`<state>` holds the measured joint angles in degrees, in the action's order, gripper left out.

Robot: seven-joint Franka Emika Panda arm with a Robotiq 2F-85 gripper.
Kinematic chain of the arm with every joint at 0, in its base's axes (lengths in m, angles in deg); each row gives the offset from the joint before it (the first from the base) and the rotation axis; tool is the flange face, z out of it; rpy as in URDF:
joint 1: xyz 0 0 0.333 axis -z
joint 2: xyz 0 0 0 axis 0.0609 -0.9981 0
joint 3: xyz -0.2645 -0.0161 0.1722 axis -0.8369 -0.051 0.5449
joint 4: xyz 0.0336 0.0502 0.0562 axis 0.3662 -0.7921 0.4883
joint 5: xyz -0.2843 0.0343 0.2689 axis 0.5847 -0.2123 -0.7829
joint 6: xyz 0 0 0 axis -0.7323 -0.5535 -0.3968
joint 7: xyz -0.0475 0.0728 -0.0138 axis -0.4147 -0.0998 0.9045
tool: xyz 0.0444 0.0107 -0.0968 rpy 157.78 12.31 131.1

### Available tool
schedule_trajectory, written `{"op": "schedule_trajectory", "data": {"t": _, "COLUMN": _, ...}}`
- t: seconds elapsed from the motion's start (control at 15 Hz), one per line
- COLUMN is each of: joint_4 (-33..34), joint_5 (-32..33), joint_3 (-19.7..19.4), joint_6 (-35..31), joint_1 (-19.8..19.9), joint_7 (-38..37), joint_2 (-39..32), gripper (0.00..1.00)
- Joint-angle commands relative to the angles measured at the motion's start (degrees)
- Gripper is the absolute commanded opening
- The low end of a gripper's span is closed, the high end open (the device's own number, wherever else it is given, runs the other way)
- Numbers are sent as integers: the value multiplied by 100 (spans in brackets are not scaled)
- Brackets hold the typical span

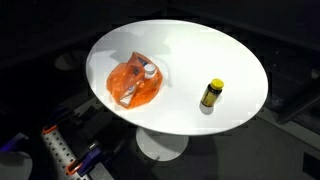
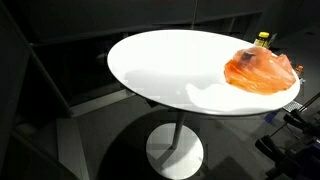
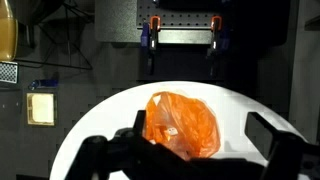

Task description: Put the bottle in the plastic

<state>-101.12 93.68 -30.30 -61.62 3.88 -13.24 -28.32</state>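
Note:
An orange plastic bag (image 1: pixel 135 83) lies crumpled on the round white table (image 1: pixel 230 60), with a white capped bottle (image 1: pixel 148 71) showing inside it. A small dark bottle with a yellow cap (image 1: pixel 211 94) stands upright on the table, apart from the bag. In an exterior view the bag (image 2: pixel 262 70) sits near the table's edge with the dark bottle (image 2: pixel 262 40) behind it. In the wrist view my gripper (image 3: pixel 200 122) is open, its dark fingers on either side of the bag (image 3: pixel 182 125) and above it. The dark bottle is out of the wrist view.
The table (image 2: pixel 170 70) stands on a single white pedestal (image 2: pixel 178 150) with dark floor around it. Clamps and a dark frame (image 3: pixel 182 35) stand beyond the table's near edge. Blue and white equipment (image 1: pixel 60 155) sits below the table.

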Motion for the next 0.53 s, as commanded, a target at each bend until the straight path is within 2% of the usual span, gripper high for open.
{"op": "schedule_trajectory", "data": {"t": 0.0, "joint_4": 18, "joint_5": 23, "joint_3": -64, "joint_6": 17, "joint_1": -85, "joint_7": -32, "joint_2": -9, "gripper": 100}}
{"op": "schedule_trajectory", "data": {"t": 0.13, "joint_4": 46, "joint_5": 60, "joint_3": -48, "joint_6": 13, "joint_1": -82, "joint_7": -41, "joint_2": -23, "gripper": 100}}
{"op": "schedule_trajectory", "data": {"t": 0.47, "joint_4": 643, "joint_5": 57, "joint_3": -77, "joint_6": 146, "joint_1": -57, "joint_7": -16, "joint_2": -464, "gripper": 100}}
